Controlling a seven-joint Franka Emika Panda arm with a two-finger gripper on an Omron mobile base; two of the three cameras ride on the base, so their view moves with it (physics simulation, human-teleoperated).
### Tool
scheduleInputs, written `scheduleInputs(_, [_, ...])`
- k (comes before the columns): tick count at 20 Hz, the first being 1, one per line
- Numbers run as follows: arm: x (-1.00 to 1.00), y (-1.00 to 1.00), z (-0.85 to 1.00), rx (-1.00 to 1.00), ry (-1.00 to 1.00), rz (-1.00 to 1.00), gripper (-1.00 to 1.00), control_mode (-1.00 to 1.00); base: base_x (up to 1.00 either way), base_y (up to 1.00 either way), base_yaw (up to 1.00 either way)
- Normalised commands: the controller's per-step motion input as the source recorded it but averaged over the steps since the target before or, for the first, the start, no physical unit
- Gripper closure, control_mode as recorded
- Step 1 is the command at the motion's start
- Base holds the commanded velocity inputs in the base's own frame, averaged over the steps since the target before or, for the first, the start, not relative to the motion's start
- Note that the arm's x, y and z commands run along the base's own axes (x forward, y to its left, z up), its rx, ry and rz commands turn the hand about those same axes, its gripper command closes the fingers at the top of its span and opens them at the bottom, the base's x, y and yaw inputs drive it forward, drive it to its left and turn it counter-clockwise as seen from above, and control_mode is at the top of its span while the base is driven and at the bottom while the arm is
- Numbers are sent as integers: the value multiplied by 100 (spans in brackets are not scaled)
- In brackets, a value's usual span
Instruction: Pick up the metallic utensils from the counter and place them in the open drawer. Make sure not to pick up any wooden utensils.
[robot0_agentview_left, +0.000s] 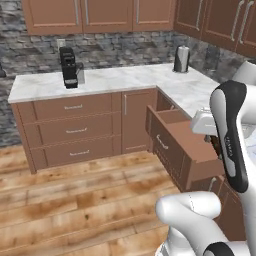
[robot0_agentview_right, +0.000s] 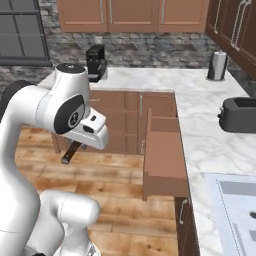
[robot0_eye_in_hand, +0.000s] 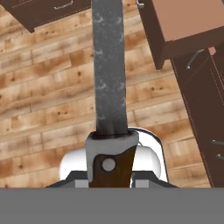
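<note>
grey knife blade fills the hand view, claw gripping its dark handle; open drawer beside.

A grey stone wall is running behind the corner of the kitchen, with reddish-brown upper cabinets hanging above it. Warm plank flooring is stretching across the room, its boards showing mixed light and dark patches. Base cabinets with small silver bar handles are lining the far wall under a marble top. A dark-framed window is sitting at the left in the right base view. Even, soft light is falling over everything, casting hardly any shadows.
</note>
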Motion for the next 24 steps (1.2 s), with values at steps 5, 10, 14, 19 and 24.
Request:
scheduleInputs(5, [0, 0, 0, 0, 0, 0, 100, 100, 38, -8, 0])
scheduleInputs(10, [0, 0, 0, 0, 0, 0, 100, 100, 3, -22, 0])
scheduleInputs(14, [0, 0, 0, 0, 0, 0, 100, 100, 2, -64, 1])
scheduleInputs(19, [0, 0, 0, 0, 0, 0, 100, 100, 3, -51, 1])
scheduleInputs(24, [0, 0, 0, 0, 0, 0, 100, 100, 0, 0, 1])
